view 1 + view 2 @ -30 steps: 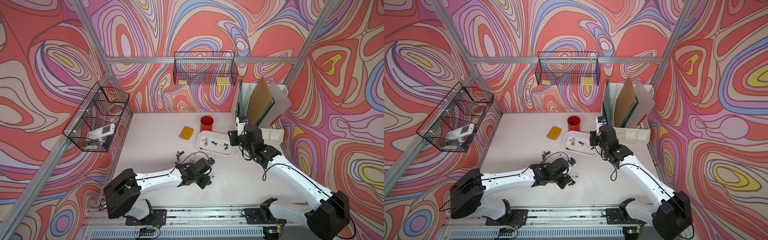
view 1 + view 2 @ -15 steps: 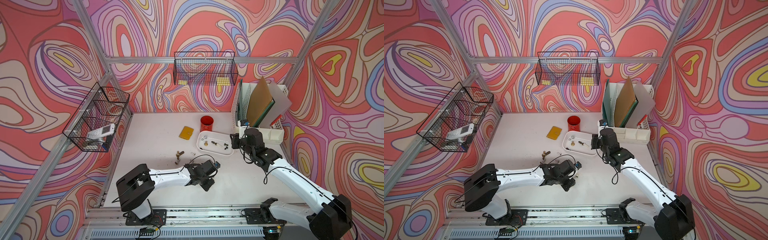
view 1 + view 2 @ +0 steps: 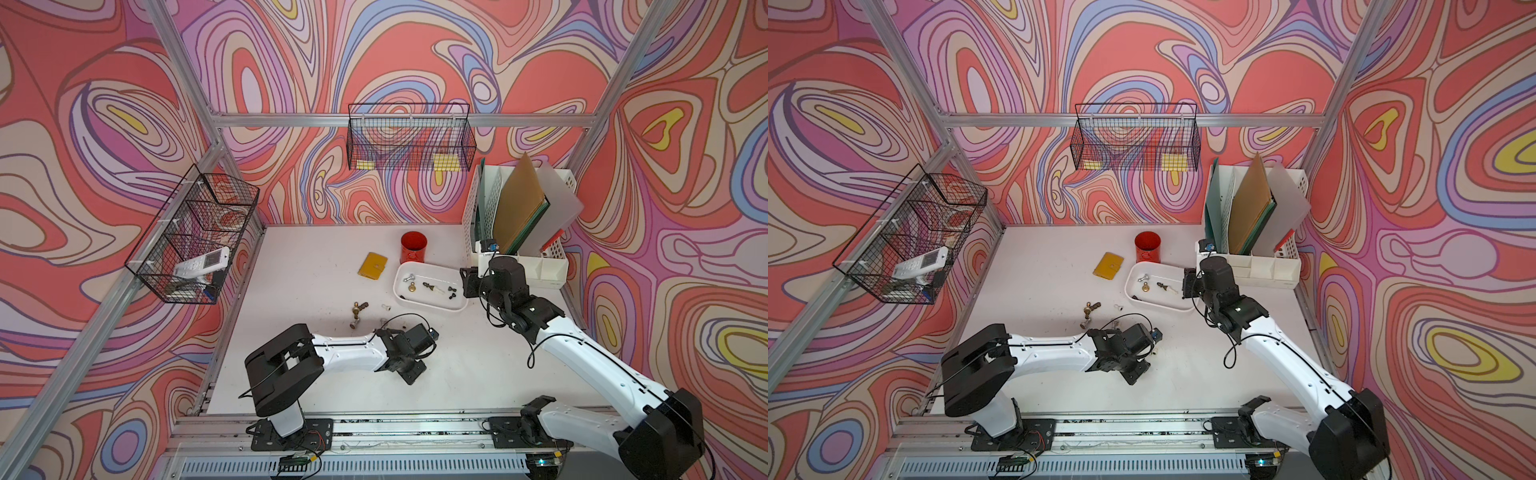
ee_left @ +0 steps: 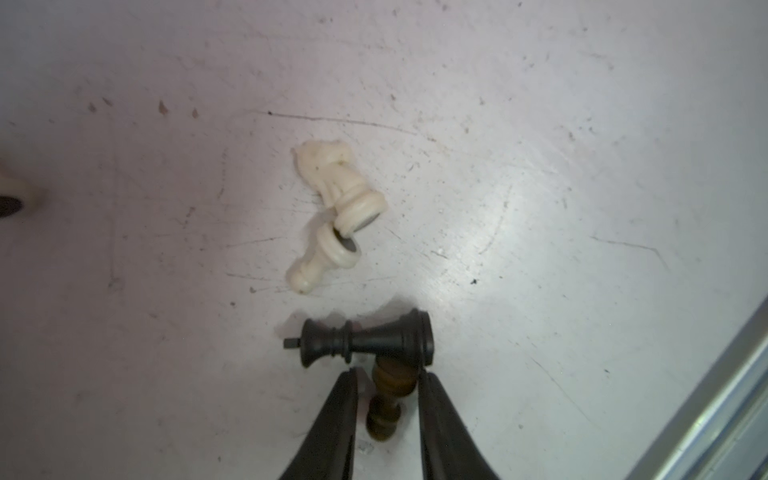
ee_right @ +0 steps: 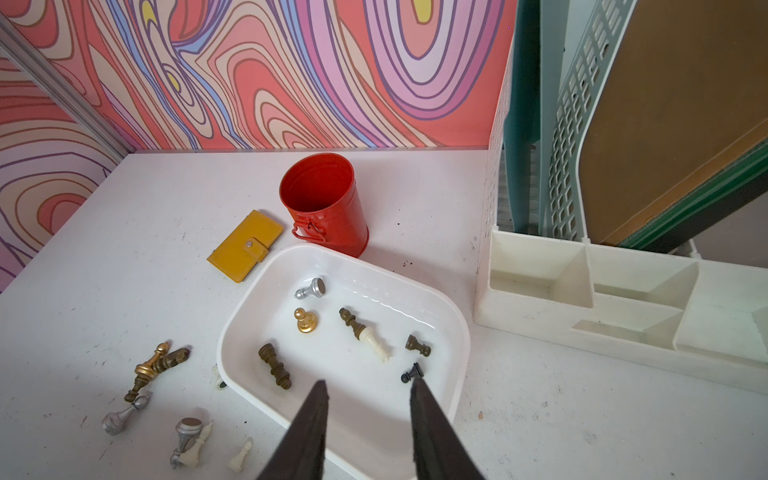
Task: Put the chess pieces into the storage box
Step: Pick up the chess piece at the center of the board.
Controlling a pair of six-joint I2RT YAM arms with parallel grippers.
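Your storage box [image 5: 456, 332] was a shallow white tub with rounded corners and glossy plain walls. It sat on the table [image 5: 124, 249] just in front of the red cup [image 5: 324, 208], with the yellow wallet [image 5: 245, 245] near its far corner. In both top views the storage box [image 3: 432, 306] [image 3: 1163, 307] lay close to the file organiser [image 3: 519, 266].

The chess pieces [image 5: 274, 365] were tiny turned figures on round bases. Inside the box lay a silver pawn [image 5: 311, 289], a gold pawn [image 5: 306, 320], a black pawn [image 5: 411, 372] and a few brown and cream ones. More lay loose on the table beside the box, among them a gold piece [image 5: 145, 370].

Your right gripper [image 5: 368, 384] hung over the box's near end, jaws spread with nothing between them. Your left gripper [image 4: 388, 376] had its jaws either side of a brown piece [image 4: 384, 415] lying on the table, just beside a toppled black king [image 4: 365, 338]. You could not tell whether the pads pressed it. A cream knight [image 4: 336, 183] and a cream pawn [image 4: 322, 257] lay base to base nearby.

In the top views the left wrist covered its own fingers and those pieces. Another cream piece [image 4: 12, 193] was cut off at the edge of the left wrist view. One pale piece [image 5: 220, 380] sat half hidden behind the box wall.
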